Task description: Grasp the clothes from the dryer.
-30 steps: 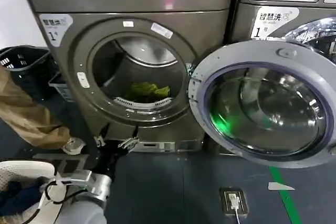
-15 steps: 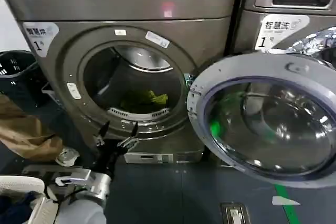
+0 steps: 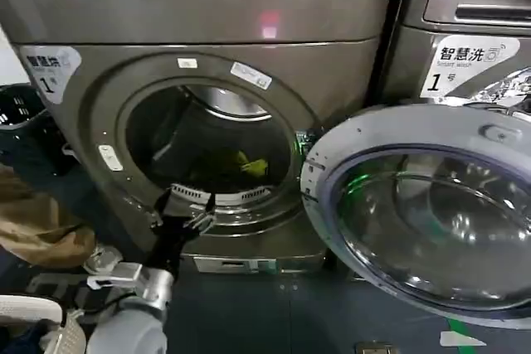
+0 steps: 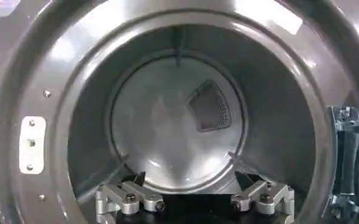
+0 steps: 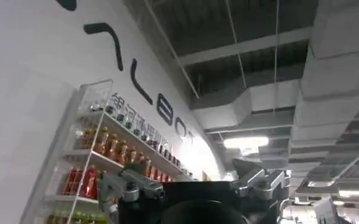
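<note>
The dryer [image 3: 207, 14] is a dark grey machine with its round porthole wide open. The clothes [image 3: 246, 165], a small yellow-green bundle, lie on the drum floor toward the right side of the opening. My left gripper [image 3: 184, 205] is open, just in front of the porthole's lower left rim and apart from the clothes. In the left wrist view the steel drum [image 4: 179, 122] lies straight ahead beyond that open gripper [image 4: 194, 204], with nothing between the fingers. My right gripper [image 5: 196, 182] is open, empty and pointed at the ceiling.
The round glass door [image 3: 423, 205] hangs open to the right of the porthole. A neighbouring grey machine [image 3: 473, 31] stands at the far right. A black basket [image 3: 17, 109], a person's leg in brown trousers [image 3: 33, 230] and a white basket [image 3: 33, 311] crowd the left floor.
My left gripper has risen from the floor level up to the porthole's lower rim and closer to the drum. The dryer now looms larger in the head view.
</note>
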Controlling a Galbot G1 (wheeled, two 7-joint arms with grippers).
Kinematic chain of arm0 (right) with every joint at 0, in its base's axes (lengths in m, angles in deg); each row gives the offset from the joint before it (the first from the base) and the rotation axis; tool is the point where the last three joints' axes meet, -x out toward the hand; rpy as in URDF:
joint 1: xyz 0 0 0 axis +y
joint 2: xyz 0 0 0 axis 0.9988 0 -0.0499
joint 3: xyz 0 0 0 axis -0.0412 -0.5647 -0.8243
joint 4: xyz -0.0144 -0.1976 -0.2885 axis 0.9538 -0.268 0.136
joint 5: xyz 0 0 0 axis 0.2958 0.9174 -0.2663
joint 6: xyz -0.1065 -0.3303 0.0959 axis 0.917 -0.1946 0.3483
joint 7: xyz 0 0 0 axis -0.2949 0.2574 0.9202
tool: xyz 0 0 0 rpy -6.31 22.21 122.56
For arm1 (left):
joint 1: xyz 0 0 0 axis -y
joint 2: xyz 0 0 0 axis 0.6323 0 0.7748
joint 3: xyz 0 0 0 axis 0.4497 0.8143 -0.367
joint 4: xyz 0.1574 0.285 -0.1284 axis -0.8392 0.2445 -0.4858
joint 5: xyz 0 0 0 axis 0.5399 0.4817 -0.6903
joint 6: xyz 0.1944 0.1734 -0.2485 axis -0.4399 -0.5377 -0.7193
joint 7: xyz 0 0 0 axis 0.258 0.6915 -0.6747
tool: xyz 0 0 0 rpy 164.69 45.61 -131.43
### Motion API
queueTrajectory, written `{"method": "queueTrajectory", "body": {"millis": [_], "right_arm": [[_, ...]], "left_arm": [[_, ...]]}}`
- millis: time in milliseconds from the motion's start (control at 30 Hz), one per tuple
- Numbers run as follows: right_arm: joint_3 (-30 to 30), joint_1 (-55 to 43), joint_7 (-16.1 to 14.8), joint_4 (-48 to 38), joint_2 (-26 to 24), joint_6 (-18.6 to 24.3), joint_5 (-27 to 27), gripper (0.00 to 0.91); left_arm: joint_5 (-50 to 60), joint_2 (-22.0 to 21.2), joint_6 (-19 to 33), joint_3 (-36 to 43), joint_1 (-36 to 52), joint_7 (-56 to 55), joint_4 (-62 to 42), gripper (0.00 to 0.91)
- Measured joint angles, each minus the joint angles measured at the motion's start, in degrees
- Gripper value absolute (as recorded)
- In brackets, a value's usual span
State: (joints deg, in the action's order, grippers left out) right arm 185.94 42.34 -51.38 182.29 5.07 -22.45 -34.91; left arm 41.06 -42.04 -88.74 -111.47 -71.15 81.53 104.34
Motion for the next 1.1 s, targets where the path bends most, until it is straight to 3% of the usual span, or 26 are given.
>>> {"method": "queueTrajectory", "body": {"millis": [267,900,1100], "right_arm": [[1.2,0.6,-0.3,-0.3,-0.7,-0.5,-0.1,0.907],[1.9,0.6,0.0,-0.7,-1.4,0.4,-1.9,0.907],[1.2,0.2,-0.1,-0.6,-1.6,0.7,-1.9,0.907]], "left_arm": [[-1.9,-0.9,4.4,1.2,12.6,1.6,-12.8,0.907],[0.2,-7.4,15.8,3.5,52.6,9.1,-65.1,0.907],[4.3,-8.5,16.4,2.9,63.3,16.9,-83.0,0.907]]}}
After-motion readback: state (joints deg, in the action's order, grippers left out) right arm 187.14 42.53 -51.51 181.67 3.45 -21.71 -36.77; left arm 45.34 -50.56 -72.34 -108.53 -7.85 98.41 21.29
